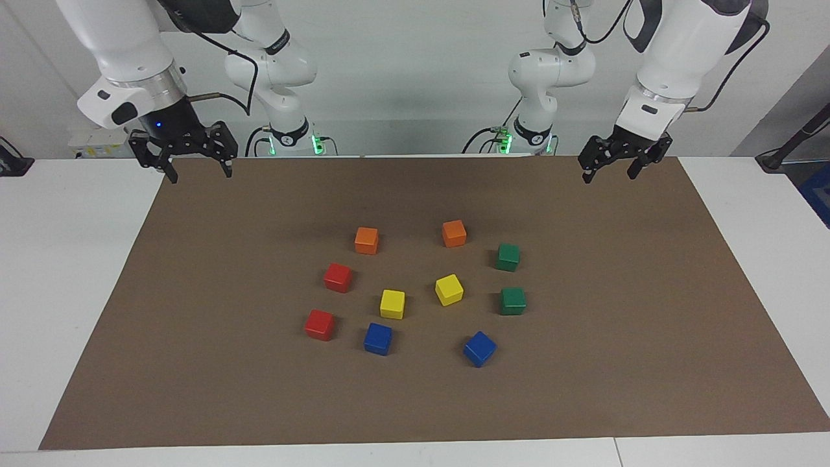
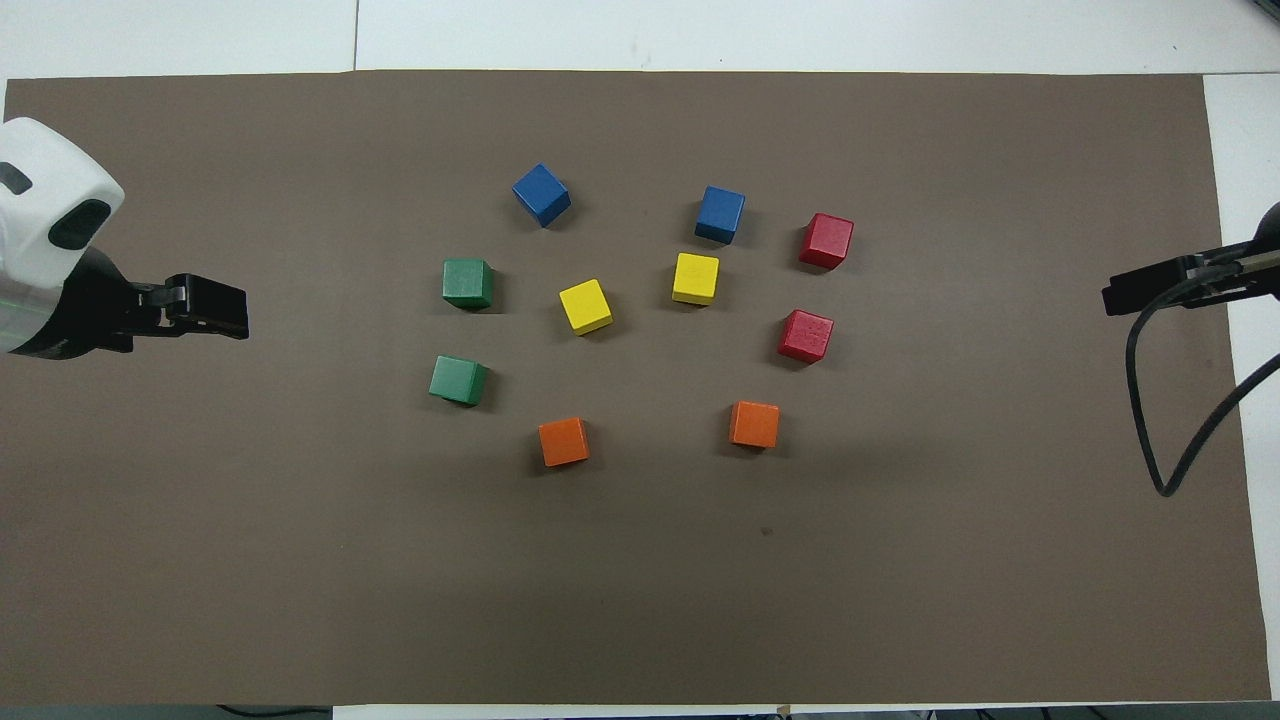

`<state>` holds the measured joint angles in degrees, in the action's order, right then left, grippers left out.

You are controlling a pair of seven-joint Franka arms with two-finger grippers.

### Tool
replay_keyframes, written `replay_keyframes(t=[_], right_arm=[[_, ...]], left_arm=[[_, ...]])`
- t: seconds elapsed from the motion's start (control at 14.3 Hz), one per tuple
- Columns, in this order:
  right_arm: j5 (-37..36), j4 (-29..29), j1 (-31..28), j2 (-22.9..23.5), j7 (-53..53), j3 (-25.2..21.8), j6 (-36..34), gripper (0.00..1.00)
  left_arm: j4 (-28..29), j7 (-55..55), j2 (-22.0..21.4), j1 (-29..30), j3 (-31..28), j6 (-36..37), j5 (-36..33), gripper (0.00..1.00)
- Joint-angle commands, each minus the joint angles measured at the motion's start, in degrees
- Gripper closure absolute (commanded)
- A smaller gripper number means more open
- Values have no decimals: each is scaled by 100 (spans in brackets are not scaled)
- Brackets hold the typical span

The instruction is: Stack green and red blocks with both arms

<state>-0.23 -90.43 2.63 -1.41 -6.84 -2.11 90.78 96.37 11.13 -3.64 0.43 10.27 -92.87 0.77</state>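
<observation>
Two green blocks [image 1: 508, 257] [image 1: 513, 301] sit on the brown mat toward the left arm's end, apart from each other; they also show in the overhead view [image 2: 458, 380] [image 2: 467, 283]. Two red blocks [image 1: 338, 277] [image 1: 320, 324] sit toward the right arm's end, also seen from overhead [image 2: 806, 335] [image 2: 827, 241]. My left gripper [image 1: 609, 175] is open and empty, raised over the mat at its own end [image 2: 210, 305]. My right gripper [image 1: 200, 172] is open and empty, raised over the mat at its own end [image 2: 1150, 285].
Between the green and red blocks lie two orange cubes [image 1: 366, 240] [image 1: 454, 233], two yellow cubes [image 1: 392, 303] [image 1: 449, 289] and two blue cubes [image 1: 378, 338] [image 1: 480, 348]. The brown mat [image 1: 194, 363] covers most of the white table [image 1: 65, 259].
</observation>
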Motion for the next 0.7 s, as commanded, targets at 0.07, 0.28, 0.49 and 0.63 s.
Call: replay_keyframes(t=[0.07,0.28,0.49,0.63], right_arm=[[111,-273,-26,-183,357,27,27,0],[111,-545,386,-228,1796,35,273,0],[111,-1072,808,-210,2782,44,948,0],[120,-1459,993,-158,3161,44,1458,0]], left_arm=[[-66,466,101,-96,45,-177,-68,0],[434,733,56,-235,80,-704,37,0],[1083,698,249,-683,71,-1529,20,0],[1628,654,354,-851,71,-2153,20,0]])
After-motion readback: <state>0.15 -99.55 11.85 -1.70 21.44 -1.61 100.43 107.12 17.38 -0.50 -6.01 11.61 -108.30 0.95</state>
